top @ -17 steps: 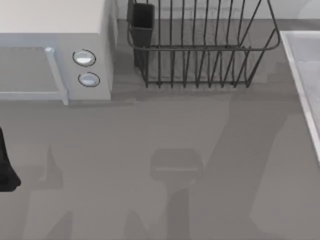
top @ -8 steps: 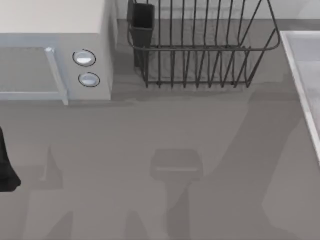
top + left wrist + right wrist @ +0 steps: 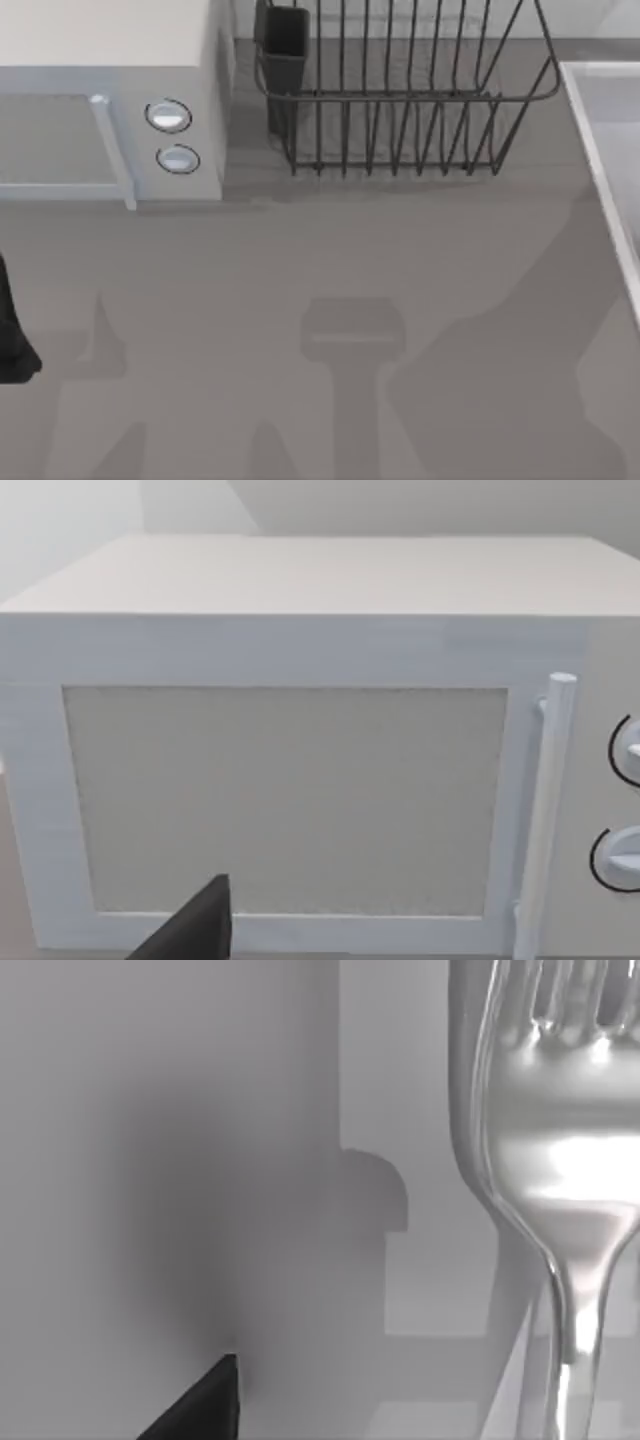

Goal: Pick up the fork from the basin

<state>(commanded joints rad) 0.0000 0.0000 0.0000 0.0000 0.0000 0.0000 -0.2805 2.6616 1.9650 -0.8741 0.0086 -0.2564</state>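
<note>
a top view looks down on a grey table. a white microwave (image 3: pixel 110 110) sits at the upper left of the frame, a dark wire dish rack (image 3: pixel 400 95) at upper centre, and the pale raised rim of the basin (image 3: pixel 600 170) runs down the right edge. my left arm (image 3: pixel 12 335) is parked as a black shape at the far left edge, and its wrist camera faces the microwave door (image 3: pixel 285 800) and handle (image 3: pixel 545 810). one black fingertip of the left gripper (image 3: pixel 195 930) pokes into the lower part of that picture; i cannot tell whether its jaws are open or closed.

the right wrist view is close over the pale basin floor (image 3: pixel 150 1160). the fork (image 3: pixel 560 1160), shiny silver, fills the right side of that picture. its tines reach the top edge and its neck narrows toward the bottom edge, so its long axis runs roughly up and down the frame. a single black fingertip of the right gripper (image 3: pixel 200 1405) shows at the lower left, well apart from the fork. i cannot tell the state of those jaws either.

i judge the right arm the nearer one, and that the fork lies off to one side of its jaws, so the gripper needs to shift sideways toward the handle before closing across it.
</note>
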